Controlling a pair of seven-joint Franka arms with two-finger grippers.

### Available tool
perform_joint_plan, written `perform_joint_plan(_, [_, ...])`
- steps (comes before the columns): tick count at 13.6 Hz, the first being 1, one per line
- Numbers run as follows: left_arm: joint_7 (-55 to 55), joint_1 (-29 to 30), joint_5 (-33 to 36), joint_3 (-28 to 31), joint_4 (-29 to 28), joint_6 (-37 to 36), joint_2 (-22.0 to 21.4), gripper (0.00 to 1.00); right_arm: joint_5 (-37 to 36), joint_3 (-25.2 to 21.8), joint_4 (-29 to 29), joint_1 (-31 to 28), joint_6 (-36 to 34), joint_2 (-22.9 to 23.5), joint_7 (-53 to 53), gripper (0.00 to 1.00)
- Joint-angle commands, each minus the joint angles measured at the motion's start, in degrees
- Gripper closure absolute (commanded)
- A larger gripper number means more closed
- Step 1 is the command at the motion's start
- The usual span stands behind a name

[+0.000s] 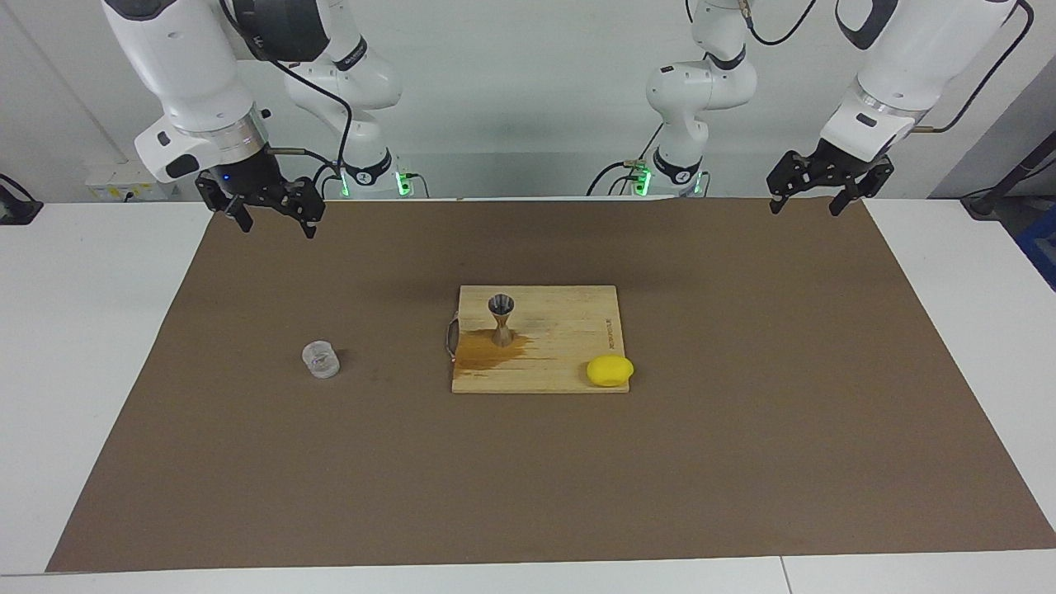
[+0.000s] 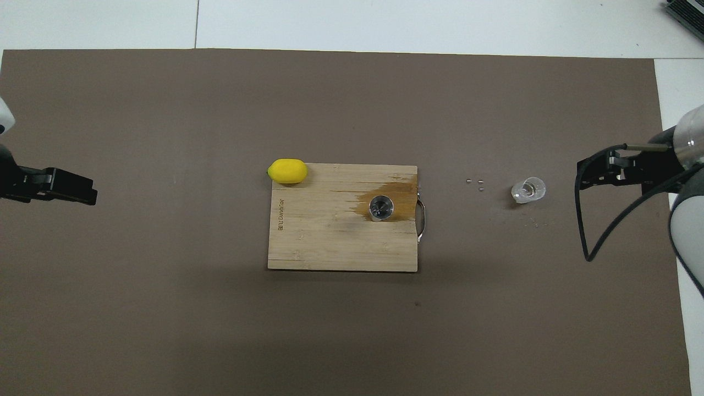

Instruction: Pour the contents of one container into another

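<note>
The glass cup [image 1: 320, 360] stands on the counter, well apart from the jigger [image 1: 501, 318], toward the right arm's end. Right pincer [image 1: 273, 212] and left pincer [image 1: 818, 195] hang wide and empty, waiting.

Cutting board [image 1: 561, 363] sits mid-mat [image 1: 742, 462]. Jigger [image 1: 501, 318] stands upright on the board, toward its right-arm end, in a wet patch [image 1: 487, 351] that reaches the handle [image 1: 451, 334] on that edge. Lemon [image 1: 610, 370] on the board's corner farthest from the robots, at the left-arm end, partly overhanging. Glass cup [image 1: 320, 360] on the mat, well apart from the board toward the right arm's end; three small beads [image 2: 476, 183] on the mat between cup and board
</note>
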Motion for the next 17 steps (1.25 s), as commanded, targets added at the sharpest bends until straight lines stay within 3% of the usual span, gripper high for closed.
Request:
perform_joint_plan(1, [-0.6,0.8,0.8,-0.8,-0.4,-0.6,-0.8,0.00,-0.6,0.1,0.7,0.1,-0.7,0.1,-0.8,0.00])
perform_joint_plan(17, [-0.6,0.8,0.8,-0.8,-0.4,-0.6,-0.8,0.00,-0.1,0.7,0.4,0.1,-0.7,-1.1,-0.7,0.00])
